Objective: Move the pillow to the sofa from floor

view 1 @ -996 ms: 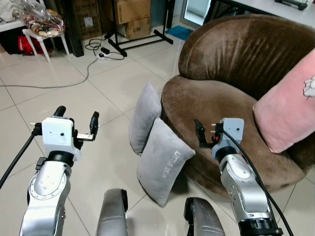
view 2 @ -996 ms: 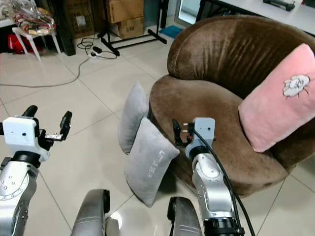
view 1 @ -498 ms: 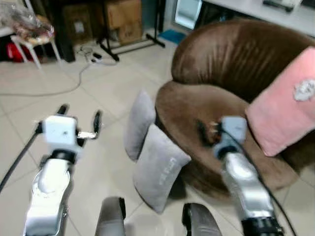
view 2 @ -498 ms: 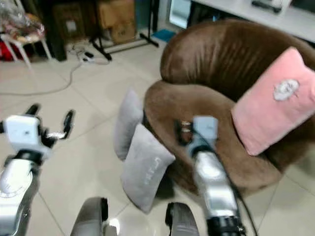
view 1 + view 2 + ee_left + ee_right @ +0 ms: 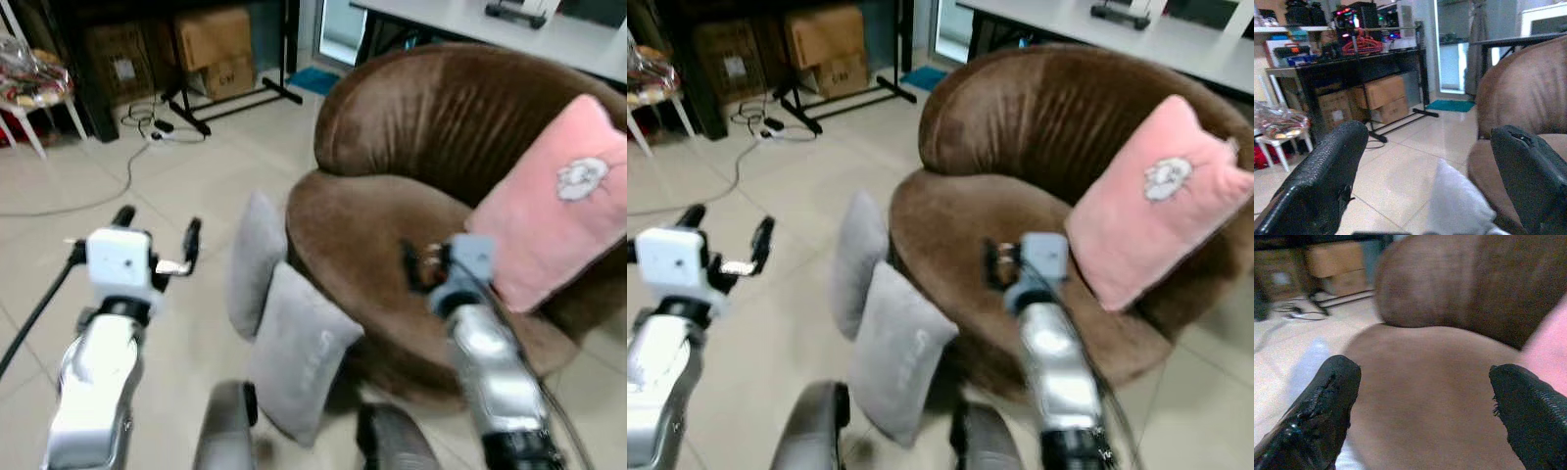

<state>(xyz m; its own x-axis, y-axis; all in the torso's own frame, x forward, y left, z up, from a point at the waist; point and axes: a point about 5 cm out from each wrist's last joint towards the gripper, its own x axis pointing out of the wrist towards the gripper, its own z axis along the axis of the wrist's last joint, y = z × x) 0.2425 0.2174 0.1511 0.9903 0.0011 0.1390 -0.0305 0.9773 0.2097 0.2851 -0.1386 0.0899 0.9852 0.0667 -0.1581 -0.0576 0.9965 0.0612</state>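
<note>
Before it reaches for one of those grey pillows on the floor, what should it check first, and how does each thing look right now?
1. Left gripper open, holding nothing: ok.
2. Right gripper open, holding nothing: ok.
3. Near grey pillow leaning on the brown sofa, unobstructed: ok.
4. Second grey pillow behind it, also reachable: ok.
5. Bare sofa seat beside the pink pillow: ok.
6. Head view sharp enough to aim: not ok, blurred.
</note>
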